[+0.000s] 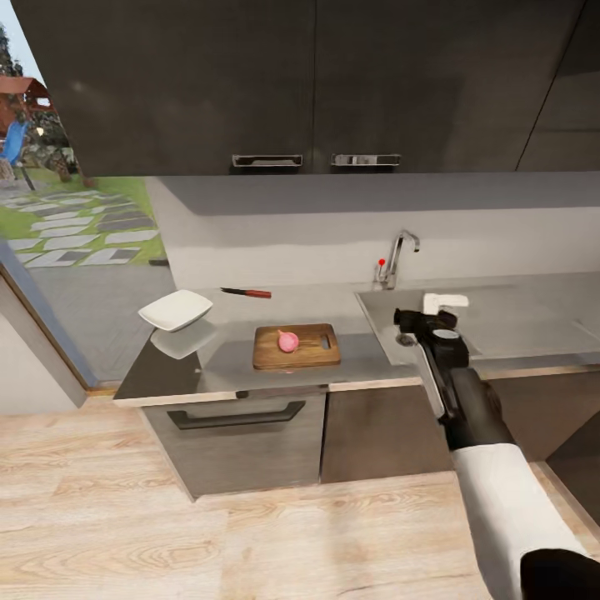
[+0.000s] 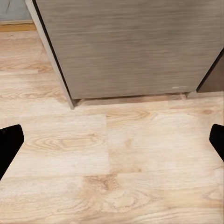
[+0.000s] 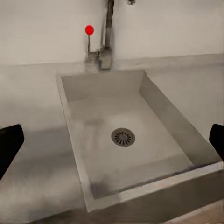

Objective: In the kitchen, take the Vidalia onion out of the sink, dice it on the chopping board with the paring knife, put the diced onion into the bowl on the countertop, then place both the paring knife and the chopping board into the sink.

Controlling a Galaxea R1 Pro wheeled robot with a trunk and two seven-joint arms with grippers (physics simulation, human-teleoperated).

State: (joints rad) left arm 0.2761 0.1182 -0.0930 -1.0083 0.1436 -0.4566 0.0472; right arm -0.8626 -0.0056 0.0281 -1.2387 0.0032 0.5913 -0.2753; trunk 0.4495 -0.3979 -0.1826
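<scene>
The Vidalia onion is seen mid-board on the chopping board. The right gripper, fingers spread, faces the sink; the left gripper, apparently open, faces floor.

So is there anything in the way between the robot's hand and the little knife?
No. The right gripper hangs over the sink. The paring knife lies at the back of the countertop. The tap stands behind that line, and the chopping board with the onion lies nearer the front.
</scene>
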